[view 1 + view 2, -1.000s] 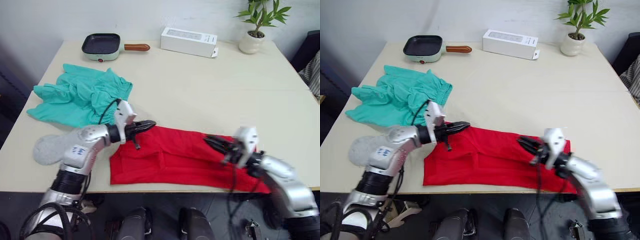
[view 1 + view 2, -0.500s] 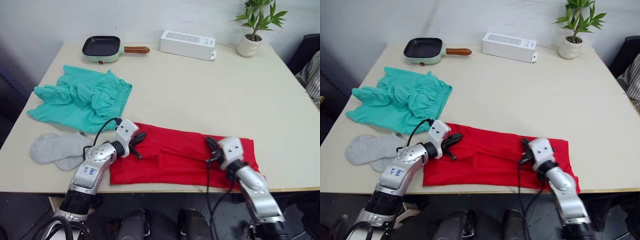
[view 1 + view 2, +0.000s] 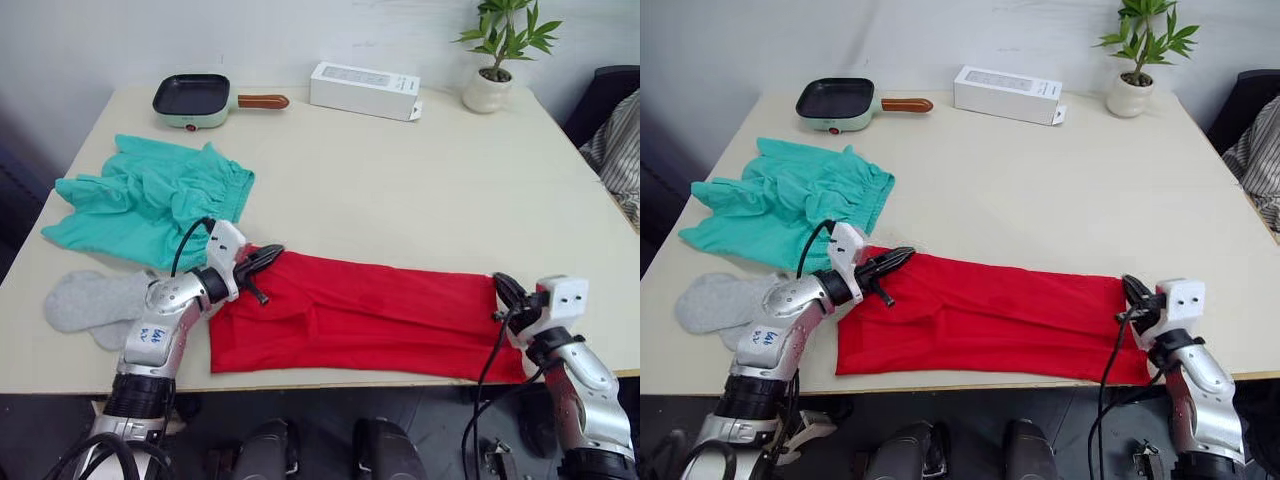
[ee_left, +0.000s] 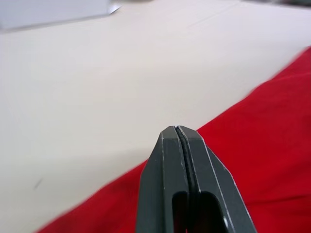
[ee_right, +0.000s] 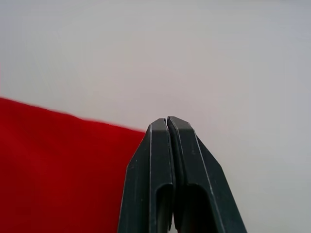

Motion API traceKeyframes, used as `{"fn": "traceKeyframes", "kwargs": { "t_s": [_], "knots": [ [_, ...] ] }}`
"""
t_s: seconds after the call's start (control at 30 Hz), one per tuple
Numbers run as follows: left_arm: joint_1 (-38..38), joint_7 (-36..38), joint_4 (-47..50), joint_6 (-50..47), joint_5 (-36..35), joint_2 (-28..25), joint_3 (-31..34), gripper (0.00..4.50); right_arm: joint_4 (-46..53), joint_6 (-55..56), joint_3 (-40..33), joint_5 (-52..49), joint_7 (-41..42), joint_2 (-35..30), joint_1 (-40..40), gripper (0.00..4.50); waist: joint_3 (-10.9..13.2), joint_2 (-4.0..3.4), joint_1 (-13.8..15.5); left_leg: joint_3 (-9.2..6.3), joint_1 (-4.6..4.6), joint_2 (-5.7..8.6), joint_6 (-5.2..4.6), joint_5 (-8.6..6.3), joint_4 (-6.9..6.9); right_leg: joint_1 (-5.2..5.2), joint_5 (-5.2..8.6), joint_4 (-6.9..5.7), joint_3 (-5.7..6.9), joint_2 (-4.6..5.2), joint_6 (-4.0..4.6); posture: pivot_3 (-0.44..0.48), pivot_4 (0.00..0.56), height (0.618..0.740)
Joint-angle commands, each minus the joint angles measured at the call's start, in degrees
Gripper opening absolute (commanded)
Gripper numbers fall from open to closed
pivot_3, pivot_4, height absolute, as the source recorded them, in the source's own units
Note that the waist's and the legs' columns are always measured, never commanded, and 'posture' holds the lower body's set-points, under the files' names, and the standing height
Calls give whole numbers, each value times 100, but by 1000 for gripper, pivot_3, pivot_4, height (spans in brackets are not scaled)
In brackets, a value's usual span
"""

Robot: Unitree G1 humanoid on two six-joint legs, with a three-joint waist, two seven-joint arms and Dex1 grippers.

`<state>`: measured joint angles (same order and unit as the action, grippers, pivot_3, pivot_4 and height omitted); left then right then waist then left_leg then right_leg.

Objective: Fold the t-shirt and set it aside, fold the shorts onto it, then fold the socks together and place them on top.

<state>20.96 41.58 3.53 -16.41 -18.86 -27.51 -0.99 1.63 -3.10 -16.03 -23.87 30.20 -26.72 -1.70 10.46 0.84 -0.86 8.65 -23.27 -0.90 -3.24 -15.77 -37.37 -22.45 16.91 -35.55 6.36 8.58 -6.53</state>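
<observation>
The red t-shirt [image 3: 360,315] lies as a long, flat strip along the table's near edge. My left gripper [image 3: 270,255] is shut, its tips at the strip's far left corner; its wrist view shows the closed fingers [image 4: 181,141] over red cloth [image 4: 262,111] with nothing between them. At the strip's right end sits my right gripper [image 3: 498,289], also shut, with red cloth [image 5: 58,165] beside it. The teal shorts [image 3: 150,195] lie crumpled at the left. Just in front of them, the grey socks [image 3: 88,300] rest beside my left arm.
At the back of the table [image 3: 400,190] stand a small frying pan [image 3: 195,95], a white box [image 3: 362,87] and a potted plant [image 3: 490,85]. The table's near edge runs just under the t-shirt. Striped cloth [image 3: 622,150] shows off the table's right side.
My right gripper has moved right, from over the shirt's middle-right part to its right end. The left gripper stays at the far left corner. The camera has shifted a little.
</observation>
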Motion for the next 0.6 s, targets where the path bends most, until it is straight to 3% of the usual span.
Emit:
{"fn": "traceKeyframes", "kwargs": {
  "t_s": [0.03,0.17,0.27,0.4,0.6],
  "knots": [
    [38,548,392,69,34,-163,-371,0,894,-244,709,204,142,29,-295,51,-1,-1,-41,0,1,-1,3,1,2,0,1,-1,1,-1,2,0,150,740],
    [-16,519,326,83,483,-127,-842,0,1154,-695,1734,761,-229,522,-648,51,-1,-2,-62,-1,2,-1,24,-7,4,-2,3,-3,2,-1,5,0,150,740],
    [38,16,-41,73,790,152,-904,0,605,-475,2113,1369,-517,769,-821,51,-1,-2,-27,-2,-4,3,17,-4,8,-8,3,-3,6,0,6,0,150,740],
    [207,-480,-524,-44,1195,381,-934,0,-54,-392,2014,1659,-833,921,-960,51,0,-1,10,-2,-9,13,9,-4,0,-5,2,0,9,1,3,0,150,740],
    [88,-666,-560,-426,1343,352,-843,0,-760,17,1396,1707,-841,478,-725,51,-4,1,45,-2,1,10,16,-7,3,2,1,-2,6,4,3,0,150,740]
  ]
}}
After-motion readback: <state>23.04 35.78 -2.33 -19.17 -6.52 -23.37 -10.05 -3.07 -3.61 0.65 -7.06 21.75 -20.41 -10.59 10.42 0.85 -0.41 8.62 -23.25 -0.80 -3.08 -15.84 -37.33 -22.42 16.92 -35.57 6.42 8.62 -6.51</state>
